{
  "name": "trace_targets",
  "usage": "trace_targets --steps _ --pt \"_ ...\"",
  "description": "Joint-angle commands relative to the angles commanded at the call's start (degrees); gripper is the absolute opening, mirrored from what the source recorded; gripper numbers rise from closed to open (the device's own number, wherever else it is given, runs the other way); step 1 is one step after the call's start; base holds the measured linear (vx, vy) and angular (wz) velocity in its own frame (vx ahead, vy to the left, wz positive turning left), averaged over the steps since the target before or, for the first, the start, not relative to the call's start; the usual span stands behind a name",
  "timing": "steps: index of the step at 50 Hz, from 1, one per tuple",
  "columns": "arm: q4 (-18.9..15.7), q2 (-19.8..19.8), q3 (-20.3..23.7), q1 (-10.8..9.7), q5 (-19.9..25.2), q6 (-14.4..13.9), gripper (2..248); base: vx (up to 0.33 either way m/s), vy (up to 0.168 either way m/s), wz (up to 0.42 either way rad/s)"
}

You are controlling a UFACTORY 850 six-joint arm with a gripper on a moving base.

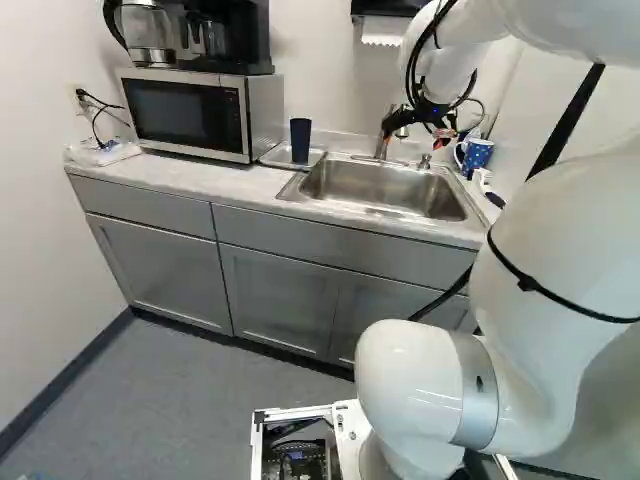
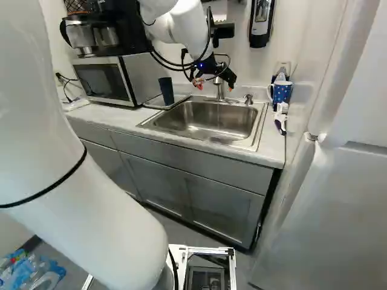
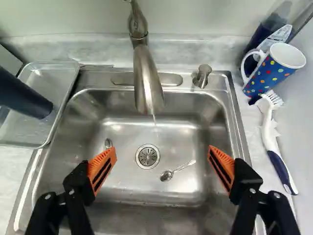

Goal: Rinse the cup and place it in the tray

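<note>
Two fingers (image 3: 100, 164) stand wide apart, the gripper (image 3: 162, 151) gripping nothing over the sink (image 3: 127, 188), and there's the dark cup (image 3: 24, 95) upright in the tray (image 3: 55, 82) left of the sink, presumably set there to drain, while the faucet (image 3: 146, 81) behind the sink trickles

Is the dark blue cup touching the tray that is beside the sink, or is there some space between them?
Touching. The wrist view shows the dark blue cup with its base on the floor of the tray, inside the rim.
</note>
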Motion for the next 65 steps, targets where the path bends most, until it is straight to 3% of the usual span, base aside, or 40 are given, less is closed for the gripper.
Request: trace_targets --steps 41,65 --pt "-0.29 -7.55 -7.60 1.69 10.38 0.00 247 0.000 0.000 0.000" --pt "-4.16 -11.86 -12.18 3.00 18.40 0.00 247 0.000 0.000 0.000"
